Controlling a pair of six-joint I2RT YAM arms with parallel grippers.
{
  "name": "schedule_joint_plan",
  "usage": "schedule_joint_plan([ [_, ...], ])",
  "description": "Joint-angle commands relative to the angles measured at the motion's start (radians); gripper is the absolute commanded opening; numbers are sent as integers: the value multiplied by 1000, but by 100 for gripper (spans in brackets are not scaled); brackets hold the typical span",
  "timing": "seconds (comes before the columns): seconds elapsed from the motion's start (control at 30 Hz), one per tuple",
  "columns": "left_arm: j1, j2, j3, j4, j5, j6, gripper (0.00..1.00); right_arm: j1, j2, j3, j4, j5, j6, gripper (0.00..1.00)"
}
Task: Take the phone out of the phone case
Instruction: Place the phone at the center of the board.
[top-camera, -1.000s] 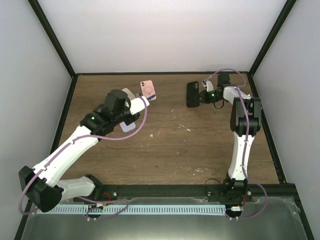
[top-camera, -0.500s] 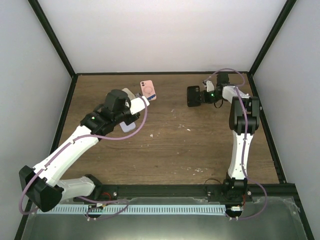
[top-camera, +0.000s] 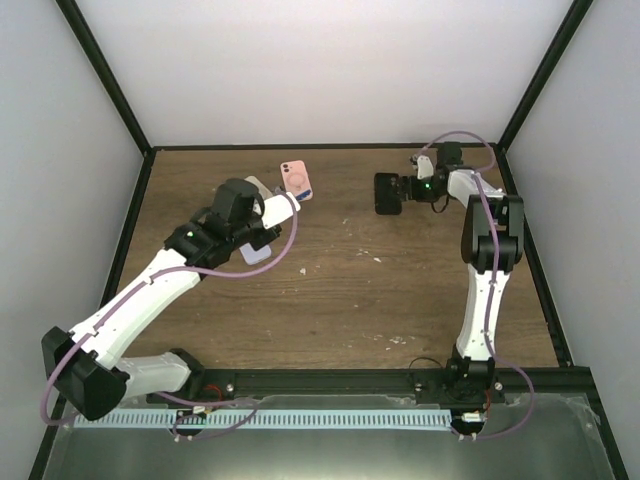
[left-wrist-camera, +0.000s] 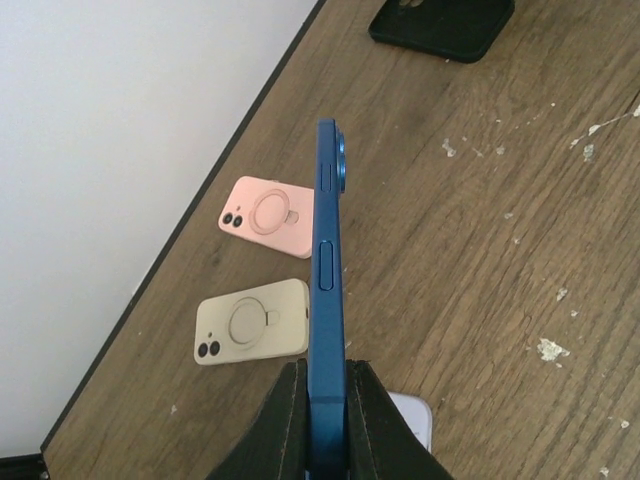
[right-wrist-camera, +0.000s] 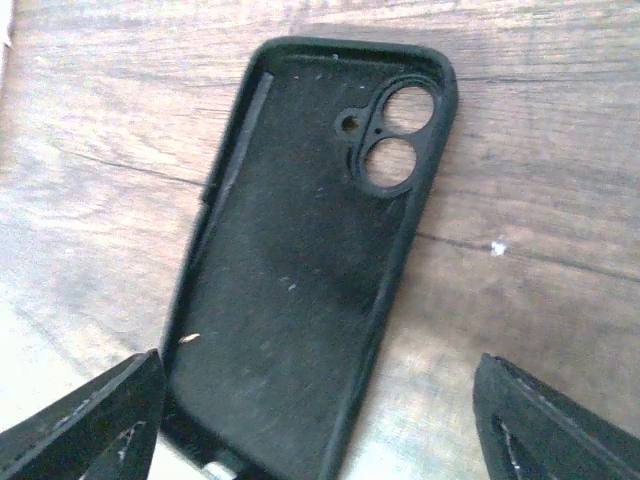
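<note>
The blue phone (left-wrist-camera: 328, 300) is bare and stands edge-on above the table, my left gripper (left-wrist-camera: 326, 366) shut on its lower end. The black phone case (right-wrist-camera: 310, 270) lies flat on the wood with its inside up, empty, its camera cut-outs at the far end. In the top view the phone case (top-camera: 387, 193) lies at the back right. My right gripper (right-wrist-camera: 320, 430) is open, one finger on each side of the case's near end, apart from it. In the top view the right gripper (top-camera: 406, 190) sits just right of the case.
A pink case (left-wrist-camera: 268, 215) and a beige case (left-wrist-camera: 252, 322) lie back-up near the table's left-back edge, left of the held phone. A pale case (left-wrist-camera: 412, 415) lies under the left gripper. The black frame rail (top-camera: 320, 148) runs along the back of the table.
My right gripper has opened and let go of the black case, which now lies flat; the gripper has drawn back slightly to the right. The left gripper and phone have stayed put.
</note>
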Motion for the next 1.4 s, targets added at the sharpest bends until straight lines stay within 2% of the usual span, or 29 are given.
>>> schedule_joint_plan([
  [0.0, -2, 13, 35, 54, -51, -14, 0, -7, -179, -59, 48, -41, 71, 88],
  [0.13, -11, 39, 41, 80, -113, -7, 0, -3, -297, -115, 95, -137, 184, 93],
  [0.27, -27, 61, 51, 108, -164, 1, 0, -1, -340, -114, 86, -195, 343, 94],
  [0.4, -54, 83, 56, 147, -210, 24, 0, 15, -379, -138, 105, -277, 509, 100],
  [0.47, -63, 97, 63, 155, -218, 25, 0, 33, -413, -176, 162, -301, 589, 100],
  [0.63, -90, 131, 64, 186, -234, 33, 0, 98, -427, -156, 128, -292, 789, 100],
  [0.8, -114, 164, 60, 223, -269, 24, 0, 163, -457, -240, 183, -363, 986, 100],
  [0.93, -144, 189, 66, 234, -291, 8, 0, 206, -458, -291, 255, -416, 1093, 97],
  [1.37, -225, 290, 46, 374, -440, 14, 0, 333, -429, -309, 327, -442, 1253, 85],
])
